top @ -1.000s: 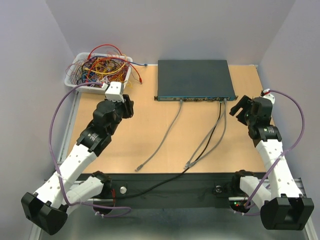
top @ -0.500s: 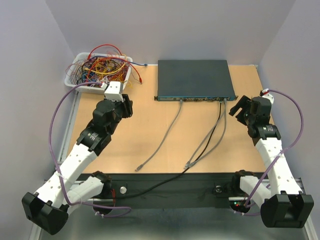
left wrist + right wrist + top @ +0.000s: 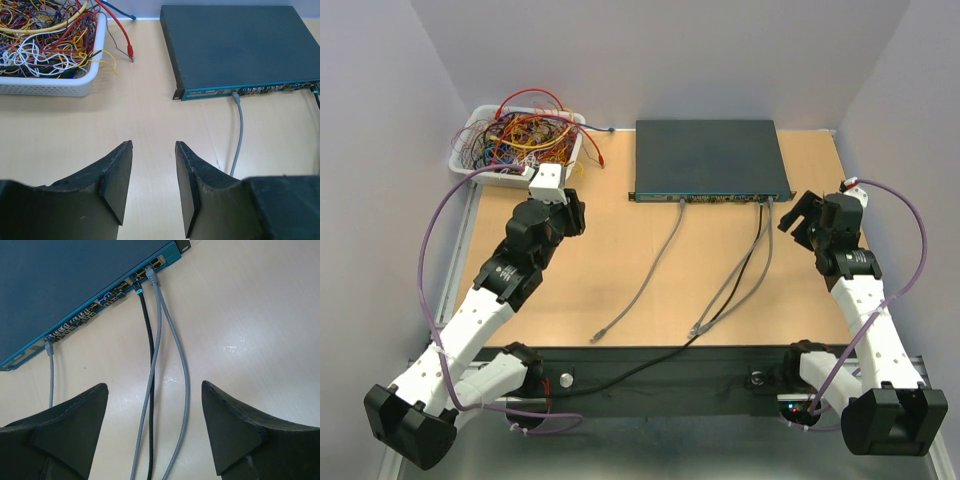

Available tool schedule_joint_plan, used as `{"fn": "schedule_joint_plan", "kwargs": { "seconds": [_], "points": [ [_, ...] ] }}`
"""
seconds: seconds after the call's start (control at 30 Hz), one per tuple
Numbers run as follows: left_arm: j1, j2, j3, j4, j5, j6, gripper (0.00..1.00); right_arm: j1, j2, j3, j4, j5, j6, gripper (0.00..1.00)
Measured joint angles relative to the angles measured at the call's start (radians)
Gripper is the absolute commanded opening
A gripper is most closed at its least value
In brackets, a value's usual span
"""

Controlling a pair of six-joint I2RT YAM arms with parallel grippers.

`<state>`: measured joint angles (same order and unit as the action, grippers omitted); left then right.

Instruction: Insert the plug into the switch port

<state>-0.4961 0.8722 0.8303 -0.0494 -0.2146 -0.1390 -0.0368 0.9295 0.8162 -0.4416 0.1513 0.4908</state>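
Note:
The switch lies flat at the back centre, its teal port edge facing the arms. It also shows in the left wrist view. A grey cable is plugged in on the left of the port row, and its free plug lies near the table's front. At the right end of the row sit a black cable and grey cables. Another loose grey plug lies at the front. My left gripper is open and empty over bare table. My right gripper is open wide above the right cables.
A white tray full of tangled coloured wires stands at the back left, and it shows in the left wrist view. A red-tipped wire lies on the table beside it. The black cable runs down to the front rail.
Almost nothing: the right arm has barely moved. The left arm and the cables are still.

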Motion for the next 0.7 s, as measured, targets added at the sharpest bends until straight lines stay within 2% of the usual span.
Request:
{"fn": "schedule_joint_plan", "kwargs": {
  "seconds": [0.7],
  "points": [
    [0.0, -0.019, 0.0, 0.0, -0.004, 0.0, 0.51, 0.0, 0.0, 0.0, 0.0, 0.0, 0.0, 0.8]
  ]
}}
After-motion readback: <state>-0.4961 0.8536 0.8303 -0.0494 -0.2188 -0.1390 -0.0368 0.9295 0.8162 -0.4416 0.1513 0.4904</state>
